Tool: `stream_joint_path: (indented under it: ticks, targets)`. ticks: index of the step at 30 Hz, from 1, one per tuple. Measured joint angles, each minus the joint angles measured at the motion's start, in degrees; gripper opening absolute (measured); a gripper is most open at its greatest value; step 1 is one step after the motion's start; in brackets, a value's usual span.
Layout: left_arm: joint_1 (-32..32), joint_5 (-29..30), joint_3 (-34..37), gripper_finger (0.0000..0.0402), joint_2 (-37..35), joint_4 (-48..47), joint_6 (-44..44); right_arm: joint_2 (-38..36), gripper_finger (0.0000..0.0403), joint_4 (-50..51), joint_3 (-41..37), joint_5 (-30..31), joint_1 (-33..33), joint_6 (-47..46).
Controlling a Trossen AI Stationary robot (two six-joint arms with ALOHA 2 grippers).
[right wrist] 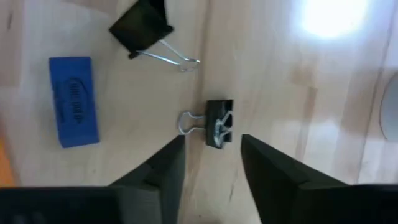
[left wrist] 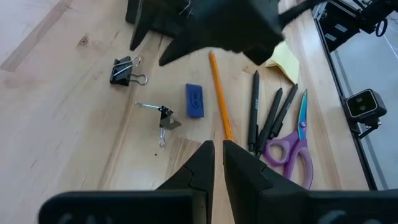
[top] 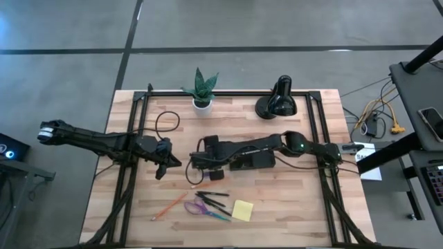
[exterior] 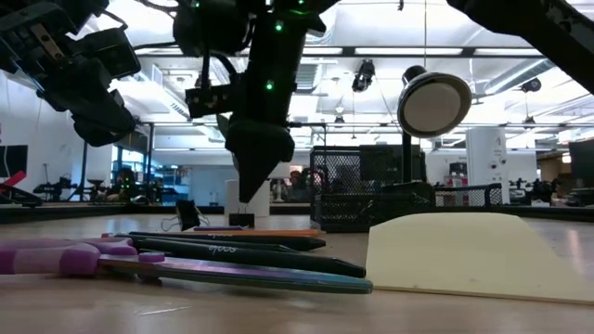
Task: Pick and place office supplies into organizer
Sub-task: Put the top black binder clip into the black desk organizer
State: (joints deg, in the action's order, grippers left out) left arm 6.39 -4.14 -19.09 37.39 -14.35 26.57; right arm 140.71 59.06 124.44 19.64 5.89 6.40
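My right gripper (right wrist: 211, 155) stands open over the table's middle, pointing steeply down. A small black binder clip (right wrist: 217, 123) lies flat on the wood just beyond its fingertips, untouched. A second clip (right wrist: 146, 28) and a blue eraser (right wrist: 74, 99) lie nearby. My left gripper (left wrist: 217, 155) hangs shut above the table left of centre, holding nothing. An orange pencil (left wrist: 219, 93), black pens (left wrist: 261, 112), purple-handled scissors (left wrist: 292, 143) and a yellow sticky pad (top: 242, 209) lie toward the near edge. The dark organizer (top: 263, 162) is mostly hidden under my right arm.
A potted green plant (top: 202, 93) and a black desk lamp (top: 277, 100) stand at the far edge. Black frame rails (top: 128, 173) run along the table's left and right sides. Bare wood lies at the near left and near right.
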Motion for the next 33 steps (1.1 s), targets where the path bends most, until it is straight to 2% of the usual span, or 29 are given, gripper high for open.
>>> stream_joint_path:
  ticks: [4,8,11,22,30,33]
  targets:
    - [0.00,0.00,0.00,0.0017,0.09,-0.03,0.02,0.41,0.0183,-0.38,-0.46,-0.08,-0.06,0.06]
    - [0.00,0.00,0.00,0.0017,0.09,0.00,0.02,0.41,0.0177,-4.40,-1.58,-0.07,-0.15,1.96]
    - [0.01,0.02,0.00,0.0017,0.09,-0.02,0.04,0.41,0.0158,-7.15,-2.35,-0.15,-0.22,3.23]
    - [0.00,0.02,0.00,0.0017,0.09,0.00,0.02,0.37,0.0085,-6.07,-4.17,0.13,-0.56,4.21]
    - [0.00,0.02,0.00,0.0017,0.09,0.01,0.04,0.37,0.0015,-5.02,-4.57,7.65,-0.81,5.00]
    - [0.00,0.02,0.00,0.0017,0.09,-0.02,0.04,0.35,0.0009,-5.01,-2.29,10.13,-0.37,5.02]
